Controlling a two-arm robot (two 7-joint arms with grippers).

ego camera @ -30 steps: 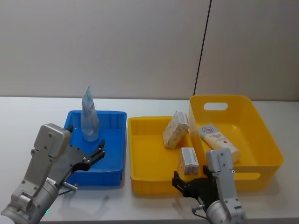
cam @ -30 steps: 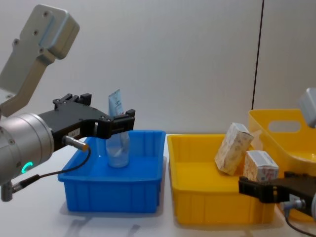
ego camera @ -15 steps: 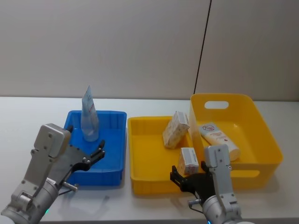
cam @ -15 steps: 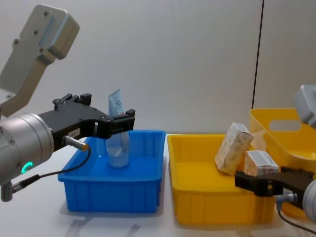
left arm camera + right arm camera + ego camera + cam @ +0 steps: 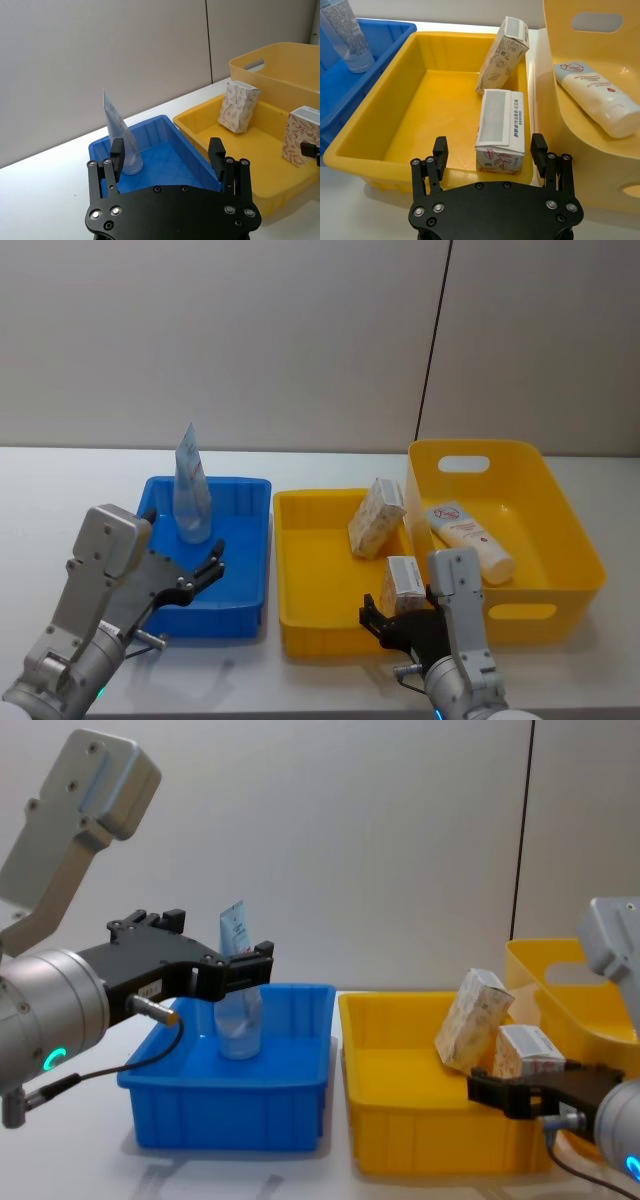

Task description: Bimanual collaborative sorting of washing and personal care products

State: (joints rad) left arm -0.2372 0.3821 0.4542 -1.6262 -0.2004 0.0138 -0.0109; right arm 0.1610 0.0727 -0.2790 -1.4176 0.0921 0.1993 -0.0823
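Fingers of my right gripper are spread wide and empty, poised at the near wall of the shallow yellow tray. Just beyond them, between the two tips, stands a small cream box with orange-red print; a second cream box leans behind it, farther in. Off to the outer side of my right fingers, a white tube with a red round logo lies in the deep yellow bin. My left gripper is also open, holding nothing, over the near edge of the blue tray; the clear tube stands upright ahead of my left fingers.
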